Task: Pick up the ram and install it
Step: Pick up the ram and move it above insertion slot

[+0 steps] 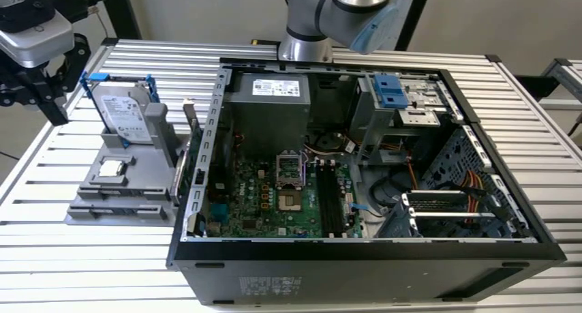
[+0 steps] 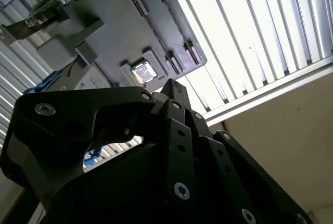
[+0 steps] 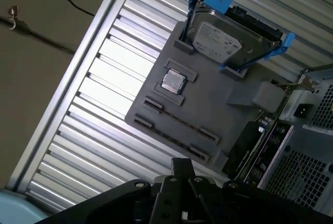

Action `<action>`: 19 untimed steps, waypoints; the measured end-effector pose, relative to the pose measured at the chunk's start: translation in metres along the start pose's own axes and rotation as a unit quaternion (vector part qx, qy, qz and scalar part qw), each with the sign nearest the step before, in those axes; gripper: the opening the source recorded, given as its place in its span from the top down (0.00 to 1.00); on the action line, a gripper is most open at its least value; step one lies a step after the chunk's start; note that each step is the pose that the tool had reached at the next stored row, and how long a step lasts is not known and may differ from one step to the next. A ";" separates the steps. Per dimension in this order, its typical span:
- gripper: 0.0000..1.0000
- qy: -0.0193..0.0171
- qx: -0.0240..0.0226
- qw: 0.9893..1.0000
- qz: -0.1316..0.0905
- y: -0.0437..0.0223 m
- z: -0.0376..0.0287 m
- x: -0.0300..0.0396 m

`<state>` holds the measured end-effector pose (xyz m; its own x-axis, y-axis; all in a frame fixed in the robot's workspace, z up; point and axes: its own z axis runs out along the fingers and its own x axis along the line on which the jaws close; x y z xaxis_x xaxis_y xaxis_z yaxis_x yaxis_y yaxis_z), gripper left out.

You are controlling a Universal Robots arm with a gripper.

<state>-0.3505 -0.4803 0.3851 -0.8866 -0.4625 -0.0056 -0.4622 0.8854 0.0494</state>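
Black pincer [image 1: 35, 95]: released, nothing between fingers, at 10 o'clock in exterior view, over corner of slatted metal surface [image 1: 91, 258], well apart from ram. Dark ram [image 1: 193, 159]: two sticks in slots across front of grey holder [image 1: 141, 183], at open computer case's 9 o'clock. Hard drive [image 1: 123, 115] upright at holder's 12 o'clock; small silver chip [image 1: 111, 168] flat mid-holder.

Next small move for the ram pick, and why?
Probably carry the gripper toward the exterior view's right, over the gray fixture, to a spot above the ram. The ram sits in the slots at the fixture's front, untouched, while the gripper hangs beyond the fixture's left side, past the hard drive, well apart from it.
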 end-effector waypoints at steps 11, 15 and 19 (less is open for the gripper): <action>1.00 0.001 0.000 1.000 -0.026 0.0001 -0.0001 0.0001; 1.00 0.002 0.000 0.999 -0.039 0.0001 0.0000 0.0002; 1.00 0.003 0.000 0.999 -0.053 0.0001 0.0001 0.0003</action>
<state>-0.3508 -0.4803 0.3851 -0.8324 -0.5542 -0.0056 -0.5537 0.8312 0.0494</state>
